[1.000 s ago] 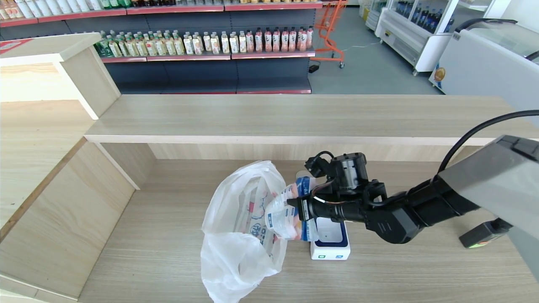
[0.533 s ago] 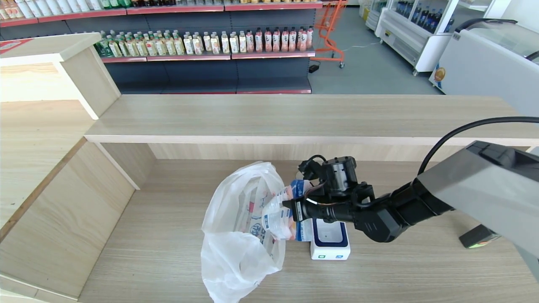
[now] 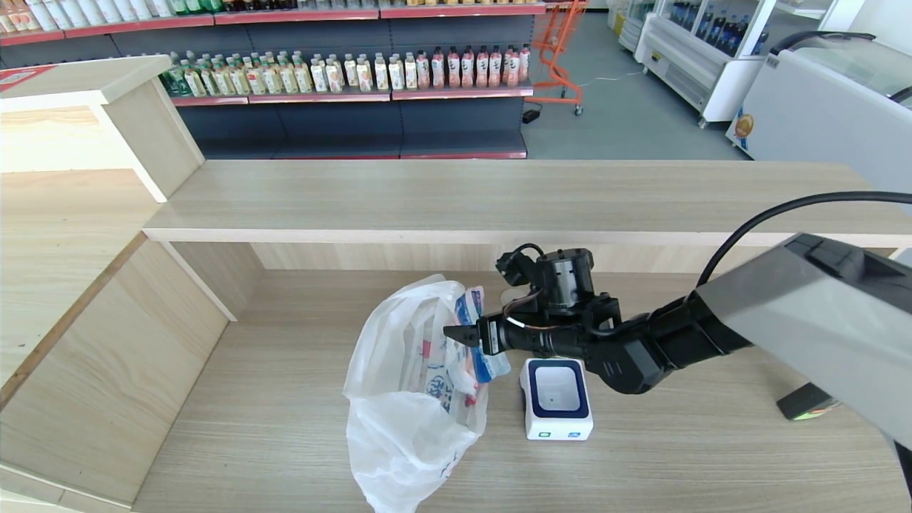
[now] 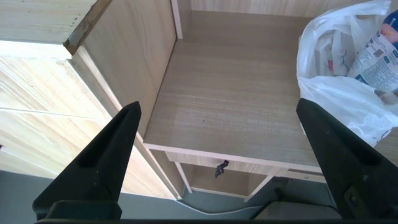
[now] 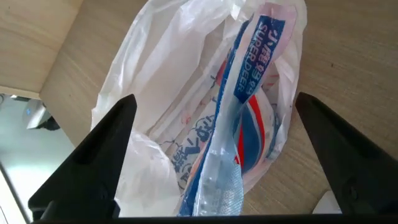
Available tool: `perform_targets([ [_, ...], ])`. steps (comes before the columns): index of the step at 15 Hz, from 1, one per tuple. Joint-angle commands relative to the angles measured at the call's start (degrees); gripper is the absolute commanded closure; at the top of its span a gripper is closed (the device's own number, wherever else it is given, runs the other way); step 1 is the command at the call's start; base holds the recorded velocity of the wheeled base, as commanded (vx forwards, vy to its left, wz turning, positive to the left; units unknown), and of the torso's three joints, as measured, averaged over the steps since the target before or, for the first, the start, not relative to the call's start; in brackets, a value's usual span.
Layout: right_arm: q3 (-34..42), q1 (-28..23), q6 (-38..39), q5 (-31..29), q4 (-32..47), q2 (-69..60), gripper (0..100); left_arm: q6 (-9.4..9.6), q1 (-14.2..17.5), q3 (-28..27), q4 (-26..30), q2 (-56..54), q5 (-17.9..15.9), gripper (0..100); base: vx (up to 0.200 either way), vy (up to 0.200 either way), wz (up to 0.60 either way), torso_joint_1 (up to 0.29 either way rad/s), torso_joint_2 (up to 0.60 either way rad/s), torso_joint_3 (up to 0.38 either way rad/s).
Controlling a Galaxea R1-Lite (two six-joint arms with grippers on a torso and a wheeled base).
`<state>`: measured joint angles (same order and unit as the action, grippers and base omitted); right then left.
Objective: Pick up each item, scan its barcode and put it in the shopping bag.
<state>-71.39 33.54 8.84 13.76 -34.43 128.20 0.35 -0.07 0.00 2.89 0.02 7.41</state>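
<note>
A white plastic shopping bag [image 3: 406, 420] stands on the lower counter, its mouth facing right. A blue, white and pink snack packet [image 3: 476, 342] leans in that mouth, partly inside; other printed items show through the plastic. My right gripper [image 3: 463, 335] hovers at the bag's opening. In the right wrist view the right gripper [image 5: 216, 102] is open, its fingers spread wide on either side of the packet [image 5: 249, 81] without touching it, with the bag [image 5: 155, 93] beneath. My left gripper [image 4: 219, 107] is open and holds nothing, above the counter's left end, with the bag [image 4: 336, 93] off to one side.
A white barcode scanner [image 3: 556, 397] with a blue-framed window sits just right of the bag. A black handheld device [image 3: 805, 402] lies at the far right. A raised wooden ledge [image 3: 499, 199] runs behind, and a side panel [image 3: 107, 370] walls in the left.
My right arm carried the packet left, off the scanner and into the bag's mouth. The fingers then opened and let it go. The scanner's window is now uncovered.
</note>
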Motion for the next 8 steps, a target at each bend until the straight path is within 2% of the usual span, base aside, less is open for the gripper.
perform_targets([
  [1,0.4,-0.1,0.0,0.0,0.2,-2.7,0,0.00,0.0,0.0,0.0,0.0,0.1,0,0.000,0.000,0.00,0.000,0.00,0.000],
  [3,8.0,-2.0,1.4,0.1,0.4,-10.2,0,0.00,0.0,0.0,0.0,0.0,0.1,0,0.000,0.000,0.00,0.000,0.00,0.000],
  [6,26.4,-5.1,6.9,6.9,0.7,-31.1,0,0.00,0.0,0.0,0.0,0.0,0.0,0,0.000,0.000,0.00,0.000,0.00,0.000],
  [8,32.5,-5.3,9.5,7.4,1.2,-41.8,0,0.00,0.0,0.0,0.0,0.1,0.0,0,0.000,0.000,0.00,0.000,0.00,0.000],
])
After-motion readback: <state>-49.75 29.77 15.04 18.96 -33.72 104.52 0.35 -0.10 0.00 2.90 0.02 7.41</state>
